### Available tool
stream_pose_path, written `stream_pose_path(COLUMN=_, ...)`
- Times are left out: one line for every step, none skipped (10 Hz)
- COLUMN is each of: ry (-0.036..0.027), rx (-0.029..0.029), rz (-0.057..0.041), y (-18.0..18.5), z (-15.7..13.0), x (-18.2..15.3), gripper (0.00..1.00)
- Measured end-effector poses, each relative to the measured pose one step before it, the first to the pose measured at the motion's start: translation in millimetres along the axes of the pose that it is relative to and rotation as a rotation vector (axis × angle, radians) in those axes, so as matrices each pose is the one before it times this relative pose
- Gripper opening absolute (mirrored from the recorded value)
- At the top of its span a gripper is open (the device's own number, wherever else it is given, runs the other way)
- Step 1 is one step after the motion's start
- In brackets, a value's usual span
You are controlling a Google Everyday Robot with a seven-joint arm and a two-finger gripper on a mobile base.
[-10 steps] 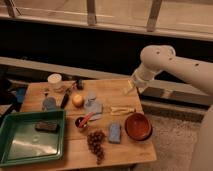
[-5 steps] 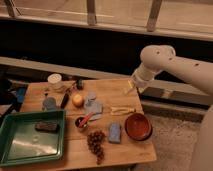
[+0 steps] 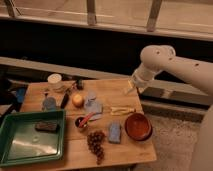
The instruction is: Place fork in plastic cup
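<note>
Nothing has shifted in the last second. The hand [image 3: 131, 87] still hangs over the right rear corner of the worktop [image 3: 107, 89], and it is partly open and holds no fork. So the task looks barely begun: a bunch of bananas lies untouched near the right edge, just behind the brown bowl [image 3: 138, 126] — pale, slender fruit set roughly crosswise — while what I take for the plastic cup [image 3: 54, 80] stands well apart by the rear left corner.
</note>
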State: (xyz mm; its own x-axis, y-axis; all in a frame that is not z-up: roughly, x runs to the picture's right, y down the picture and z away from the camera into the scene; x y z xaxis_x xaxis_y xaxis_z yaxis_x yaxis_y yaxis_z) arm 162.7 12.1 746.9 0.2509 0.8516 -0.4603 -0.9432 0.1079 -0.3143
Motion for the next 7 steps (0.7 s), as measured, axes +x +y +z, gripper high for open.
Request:
stream_pose_path(ry=-0.00259, rx=0.00861, rz=-0.00723, y=-0.68, z=-0.33, x=-0.05, gripper=0.63)
stream_pose_path(ry=-0.00971, rx=0.02923, rz=-0.02765, y=3.82, z=-0.99, x=-4.74, gripper=0.63)
stream_pose_path(ry=-0.00746, rx=0.01387, rz=-0.02495, y=9.14, z=1.57, x=-8.12, gripper=0.63)
stream_pose_path(ry=-0.00811, rx=0.00838, rz=-0.0235, y=11.36, z=2.08, x=-9.26, gripper=0.63)
stream_pose_path(ry=-0.00962, rx=0.01087, rz=-0.02496, y=12.66, z=2.98, x=-11.08, gripper=0.63)
stream_pose_path(ry=-0.0216, rx=0.00142, rz=-0.02963, y=21.15, z=5.49, x=-15.01, gripper=0.63)
stream_pose_path(ry=-0.0217, rx=-0.00272, rz=-0.02171, y=17.2, z=4.42, x=-11.56, gripper=0.63)
